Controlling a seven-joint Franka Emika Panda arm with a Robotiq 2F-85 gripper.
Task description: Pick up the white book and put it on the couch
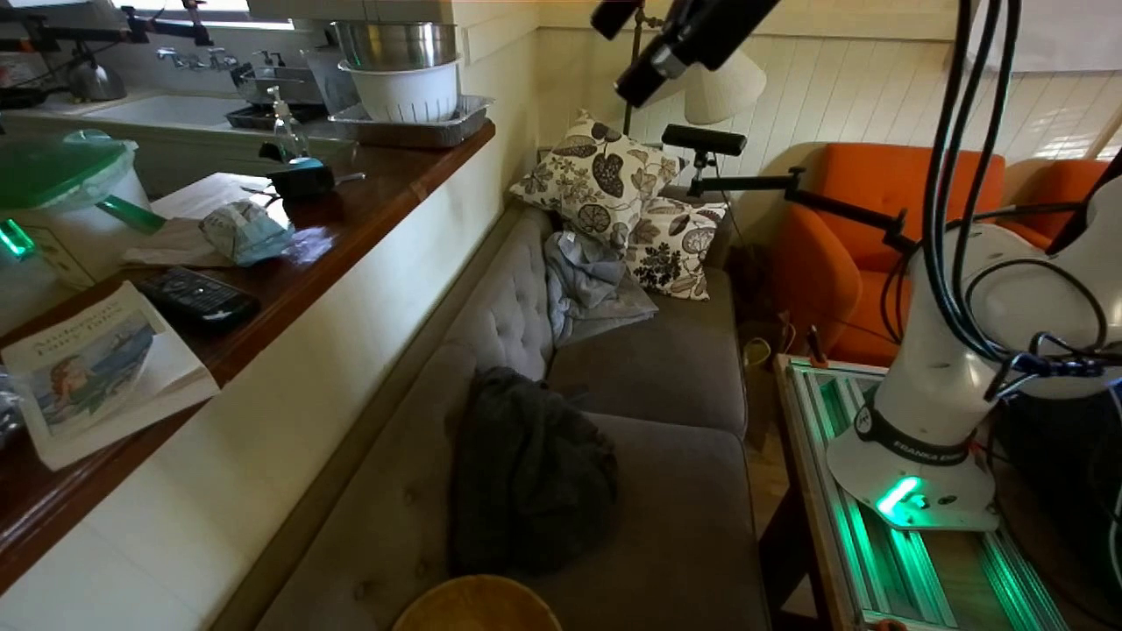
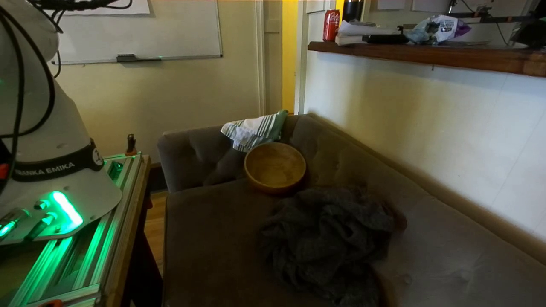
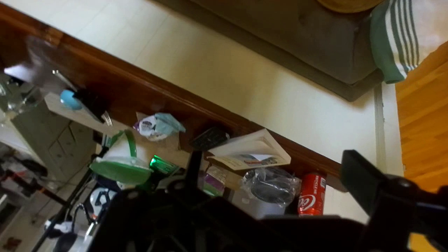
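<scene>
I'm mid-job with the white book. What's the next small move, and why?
I'd probably ease the gripper toward the white book on the counter, jaws open: in the wrist view they stand wide apart with the book showing between them, ungripped, near the counter's edge. It needs a grip before going to the couch.

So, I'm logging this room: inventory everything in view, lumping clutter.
white book: one, white, counter
couch: one, grey-brown, below counter
handset: one, black, counter
packet: one, pale blue, counter
can: one, red, counter
bowl: one, tan, couch
towel: one, white-green, couch end
cloths: two, grey, couch
cushions: two, cream, couch
armchair: at least one, orange, past couch
lamp: one, cream, behind cushions
whiteboard: one, white, wall
clutter: several, mixed, mostly counter
arm: one, white, table
gripper: one, black, wrist view
</scene>
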